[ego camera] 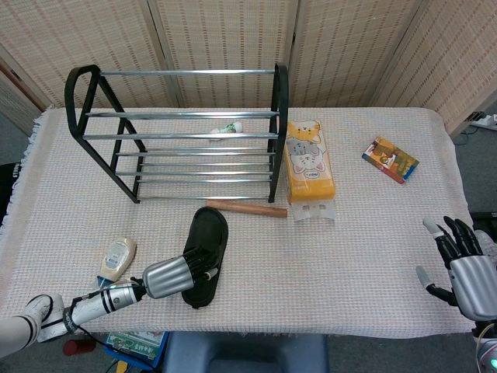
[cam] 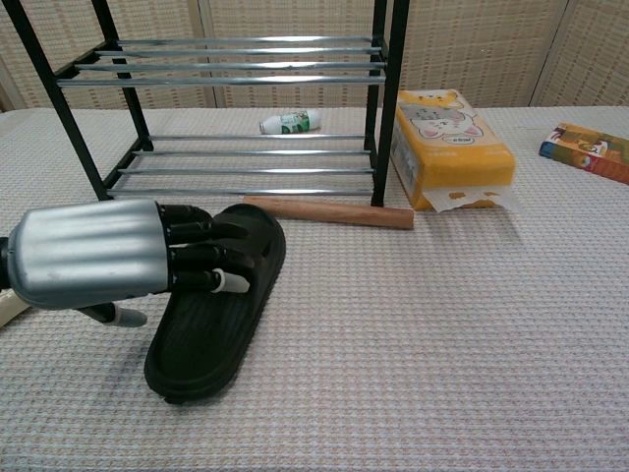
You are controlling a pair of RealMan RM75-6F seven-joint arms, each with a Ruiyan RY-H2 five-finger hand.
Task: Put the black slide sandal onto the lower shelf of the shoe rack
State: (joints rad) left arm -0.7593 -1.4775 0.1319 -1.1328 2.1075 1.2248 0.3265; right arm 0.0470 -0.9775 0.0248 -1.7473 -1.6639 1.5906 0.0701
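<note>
While the sandal lies flat on the cloth, these are the facts of it:

Sandal, heading: the black slide sandal [ego camera: 206, 255] runs lengthwise from the near table edge toward the shoe rack [ego camera: 180, 134], leaning slightly rightward at its far end; its strap end is the far one, nearest the rack, its bare footbed end nearest the robot.

Sandal, looks: matte black all over, a ribbed footbed, a broad strap across the far half, sole down [cam: 218, 307].

Sandal, place: on the table [ego camera: 373, 233] in front of the rack, near it but apart from it, just short of the wooden stick [ego camera: 246, 208] that lies along the rack's front foot; the lower shelf [cam: 256, 171] holds no shoe.

Left hand: the left hand [ego camera: 175, 274] lies palm down over the sandal's left side, its fingers [cam: 211, 258] stretched out over the strap; whether they press on it or only hover is hard to say from these angles. It grips nothing.

Right hand: the right hand [ego camera: 466, 268] is at the near right edge, well apart from everything, fingers spread and holding nothing.

Other things: a small white bottle [ego camera: 227, 128] behind the rack's bars, a yellow tissue pack [ego camera: 309, 165] just right of the rack, a colourful packet [ego camera: 390, 159] far right, a cream tube [ego camera: 116, 261] left of the left hand.
</note>
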